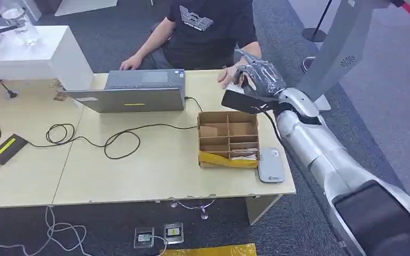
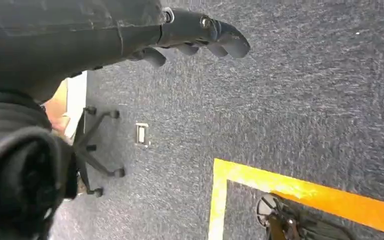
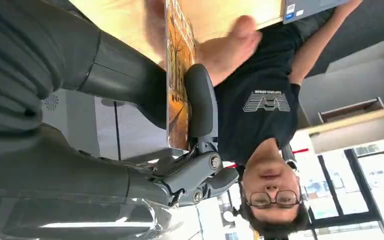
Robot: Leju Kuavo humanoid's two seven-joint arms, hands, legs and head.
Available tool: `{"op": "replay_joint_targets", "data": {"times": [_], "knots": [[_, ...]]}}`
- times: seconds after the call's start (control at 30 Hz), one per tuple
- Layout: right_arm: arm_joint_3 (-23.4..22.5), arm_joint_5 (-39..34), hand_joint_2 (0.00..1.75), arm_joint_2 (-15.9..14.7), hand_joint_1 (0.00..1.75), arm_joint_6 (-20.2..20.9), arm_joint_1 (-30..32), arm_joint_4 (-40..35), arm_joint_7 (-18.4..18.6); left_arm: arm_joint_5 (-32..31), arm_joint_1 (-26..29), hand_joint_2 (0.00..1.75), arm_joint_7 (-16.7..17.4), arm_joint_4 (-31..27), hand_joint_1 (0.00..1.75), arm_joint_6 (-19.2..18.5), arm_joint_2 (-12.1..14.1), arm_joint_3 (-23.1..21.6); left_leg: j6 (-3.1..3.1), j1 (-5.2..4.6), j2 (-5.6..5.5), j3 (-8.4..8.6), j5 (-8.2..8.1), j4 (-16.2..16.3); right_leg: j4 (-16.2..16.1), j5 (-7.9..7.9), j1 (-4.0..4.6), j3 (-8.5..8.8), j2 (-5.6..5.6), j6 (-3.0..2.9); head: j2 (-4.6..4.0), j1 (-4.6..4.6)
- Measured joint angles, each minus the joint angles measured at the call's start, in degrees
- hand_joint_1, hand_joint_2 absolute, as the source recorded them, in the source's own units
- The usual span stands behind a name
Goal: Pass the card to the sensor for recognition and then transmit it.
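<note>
The right hand (image 1: 259,79) is stretched out over the far right corner of the surface (image 1: 155,165), at about one o'clock from the cardboard divider box (image 1: 228,137). It grips the card (image 3: 177,80) edge-on between the thumb and the darker fingers. In the wrist view the card shows a printed orange face. It looks thin, flat and stiff, probably light and rather slick, so a pinch well in from the edge should hold it better than a fingertip grip at a corner.

The person's hand (image 1: 229,74) is reaching in just beside the card; whether it touches I cannot tell. That leaves the card's free end as the natural place to take it.

The grey card sensor (image 1: 270,165) lies at five o'clock from the box. The left hand (image 2: 200,37) hangs over the carpet, fingers loosely apart, holding nothing.
</note>
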Motion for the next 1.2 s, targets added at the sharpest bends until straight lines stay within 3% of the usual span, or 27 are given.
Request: {"op": "replay_joint_targets", "data": {"times": [0.1,0.13,0.2,0.83,1.0,1.2], "knots": [[0.1,0.3,1.75,0.4,1.75,0.1,0.0,0.5,0.7,-0.5,0.0,0.0,0.0,0.0,0.0,-0.5,0.0,-0.5,0.0,-0.01,0.03,0.01,0.0,0.0,0.0,0.0,-0.01,0.0,0.0,0.0,0.0,-0.04],[0.1,0.4,1.75,0.4,1.5,0.2,0.0,0.7,0.8,-0.7,0.0,0.0,0.1,0.0,0.0,-0.7,0.0,-0.6,0.0,-0.01,0.02,0.02,0.0,0.0,0.0,0.0,-0.01,-0.01,0.0,0.0,0.0,-0.02],[0.1,0.8,1.75,0.4,0.0,0.2,0.1,1.2,1.1,-1.0,0.0,0.0,0.2,0.0,0.0,-0.8,0.0,-1.0,0.0,0.0,0.01,0.03,0.0,0.0,0.0,0.0,0.0,-0.01,0.0,0.0,0.0,0.0],[0.0,6.2,1.75,-1.1,0.0,-2.2,0.9,3.7,2.2,-0.2,0.0,0.0,0.1,0.0,0.0,-0.5,0.0,-2.3,-0.02,0.0,0.11,0.04,-0.01,0.0,0.0,0.01,0.0,-0.02,0.02,-0.01,0.0,-0.02],[-0.2,4.5,1.75,-2.6,0.0,4.7,1.0,3.7,4.0,1.4,0.1,0.0,1.3,0.0,0.0,0.2,0.0,-2.3,-0.01,-0.01,0.1,0.05,-0.01,0.0,0.0,0.01,0.0,-0.02,0.02,-0.01,0.0,-0.02],[-1.6,3.6,1.75,-6.0,0.0,8.7,2.0,1.0,6.2,1.9,0.2,0.0,3.4,0.0,0.0,0.7,-0.1,-2.4,-0.01,-0.01,0.09,0.05,-0.01,0.0,-0.1,0.01,0.0,-0.02,0.01,-0.01,0.0,-0.02]]}}
